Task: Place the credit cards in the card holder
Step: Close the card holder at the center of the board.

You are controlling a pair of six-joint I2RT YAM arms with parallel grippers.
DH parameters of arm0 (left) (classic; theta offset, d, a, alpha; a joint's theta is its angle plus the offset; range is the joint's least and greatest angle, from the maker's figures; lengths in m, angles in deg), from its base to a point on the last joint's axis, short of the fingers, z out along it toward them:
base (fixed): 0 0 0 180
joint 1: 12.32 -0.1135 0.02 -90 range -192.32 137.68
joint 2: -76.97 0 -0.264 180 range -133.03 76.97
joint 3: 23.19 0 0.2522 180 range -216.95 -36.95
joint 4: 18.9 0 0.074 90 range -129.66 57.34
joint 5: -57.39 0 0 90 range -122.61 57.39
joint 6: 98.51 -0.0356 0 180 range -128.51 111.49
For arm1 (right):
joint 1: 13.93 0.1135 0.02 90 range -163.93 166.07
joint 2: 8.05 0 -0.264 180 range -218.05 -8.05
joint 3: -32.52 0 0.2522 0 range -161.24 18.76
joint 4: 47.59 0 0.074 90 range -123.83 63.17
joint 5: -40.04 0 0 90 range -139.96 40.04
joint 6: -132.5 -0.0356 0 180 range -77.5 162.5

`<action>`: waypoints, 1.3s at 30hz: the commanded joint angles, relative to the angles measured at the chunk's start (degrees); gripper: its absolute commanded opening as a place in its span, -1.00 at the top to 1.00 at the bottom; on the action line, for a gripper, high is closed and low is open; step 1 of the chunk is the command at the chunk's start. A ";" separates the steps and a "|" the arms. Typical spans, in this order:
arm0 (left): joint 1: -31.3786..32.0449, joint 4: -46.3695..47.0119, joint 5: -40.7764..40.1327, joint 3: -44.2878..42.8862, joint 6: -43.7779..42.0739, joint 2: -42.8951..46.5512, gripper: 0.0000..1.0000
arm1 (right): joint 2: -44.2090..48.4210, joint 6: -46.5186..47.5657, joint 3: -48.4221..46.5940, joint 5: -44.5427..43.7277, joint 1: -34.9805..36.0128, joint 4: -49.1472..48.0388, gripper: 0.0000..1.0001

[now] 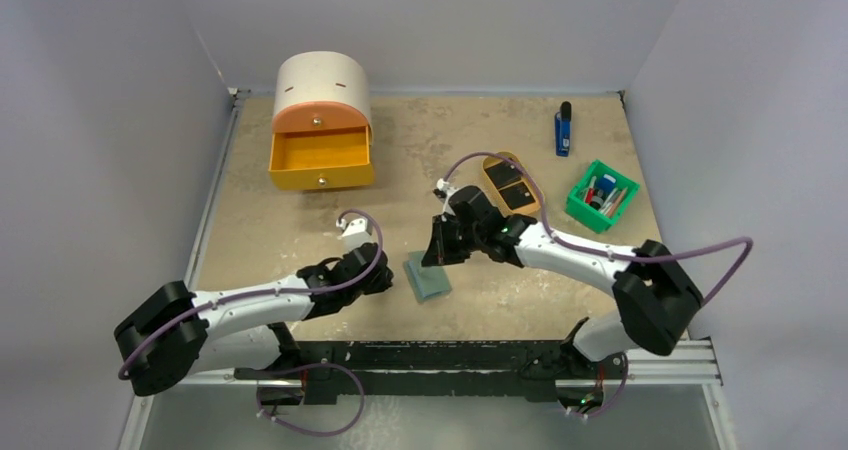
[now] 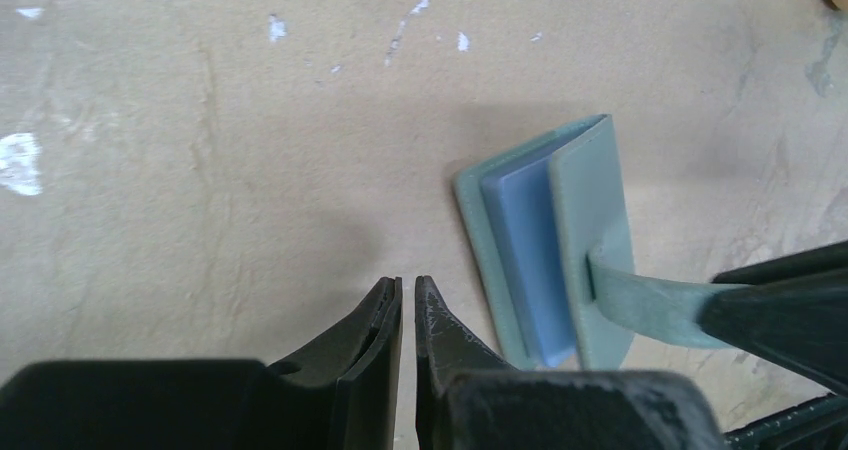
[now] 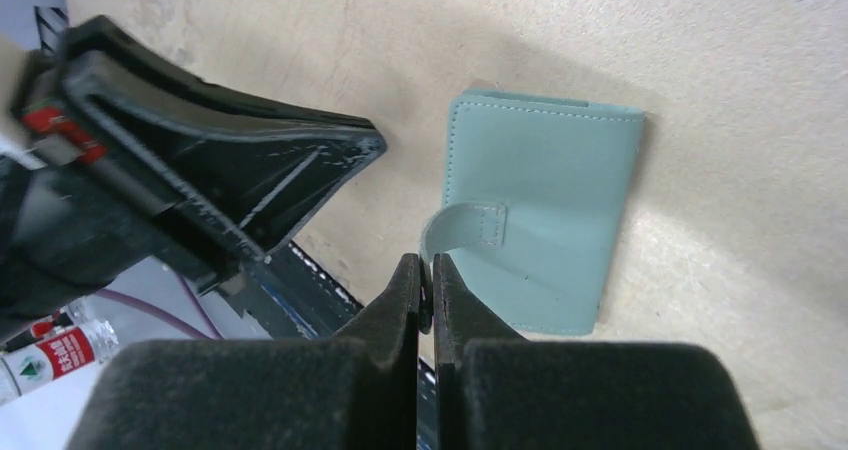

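Note:
The grey-green card holder [image 1: 428, 277] lies on the table between the two grippers, with its cover slightly lifted so the blue-grey pockets [image 2: 520, 250] show. My right gripper [image 3: 431, 262] is shut on the holder's snap tab [image 3: 462, 224] and holds it up over the left edge of the cover [image 3: 560, 200]. My left gripper [image 2: 408, 282] is shut and empty, just left of the holder and not touching it. Two black credit cards [image 1: 497, 177] [image 1: 518, 197] lie on a tan oval tray [image 1: 489, 162] behind the right gripper [image 1: 434, 254].
An orange drawer unit [image 1: 320, 120] with its bottom drawer open stands at the back left. A blue-and-black stick-shaped object [image 1: 564, 128] lies at the back right. A green bin [image 1: 577, 207] holding pens is at the right.

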 commanded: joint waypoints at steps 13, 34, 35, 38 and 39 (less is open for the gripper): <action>-0.02 -12.25 -8.99 -0.32 1.30 12.55 0.81 | 0.98 3.37 -8.00 7.20 4.04 4.21 -0.39; -0.13 -8.39 -6.70 -4.42 2.02 6.28 0.83 | -2.16 0.80 -0.47 -6.33 0.65 2.17 0.07; -0.14 -8.60 -6.94 -4.49 1.96 6.50 0.83 | -3.16 0.91 -0.98 -6.45 1.00 2.12 0.11; -0.10 -9.31 -7.35 -4.74 1.69 6.84 0.83 | -5.53 1.45 -2.72 -7.24 2.17 2.98 0.25; -0.10 -9.38 -7.33 -4.63 1.65 6.84 0.83 | -6.10 1.68 -3.20 -7.29 2.52 3.14 0.29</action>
